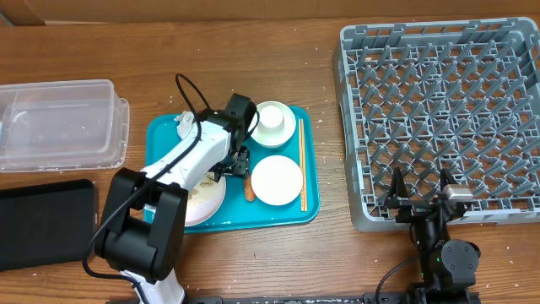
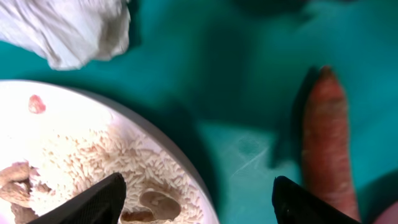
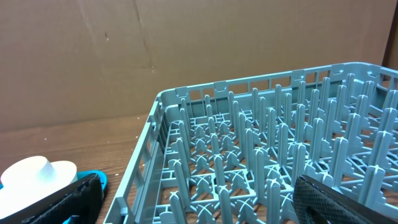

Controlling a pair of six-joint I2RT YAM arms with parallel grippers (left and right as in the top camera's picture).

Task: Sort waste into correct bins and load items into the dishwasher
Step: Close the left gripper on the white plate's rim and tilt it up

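The teal tray [image 1: 160, 139] holds a large plate [image 1: 207, 203] with rice and brownish food scraps [image 2: 93, 165], a crumpled tissue [image 1: 184, 125], a bowl [image 1: 272, 118], a small plate [image 1: 277, 180], chopsticks [image 1: 302, 165] and a carrot [image 1: 248, 190]. My left gripper [image 1: 236, 165] is low over the tray and open. In the left wrist view it [image 2: 199, 202] straddles the plate's rim [image 2: 202, 183]: one finger over the rice, the other beside the carrot [image 2: 326, 137]. The tissue [image 2: 68, 28] lies beyond. My right gripper [image 1: 422, 198] stands open at the near edge of the grey dish rack [image 1: 447, 110].
A clear plastic tub [image 1: 59, 122] and a flat black tray [image 1: 42, 221] sit at the table's left. In the right wrist view, the rack's pegs [image 3: 249, 162] fill the space ahead, with the bowl [image 3: 37, 174] at far left.
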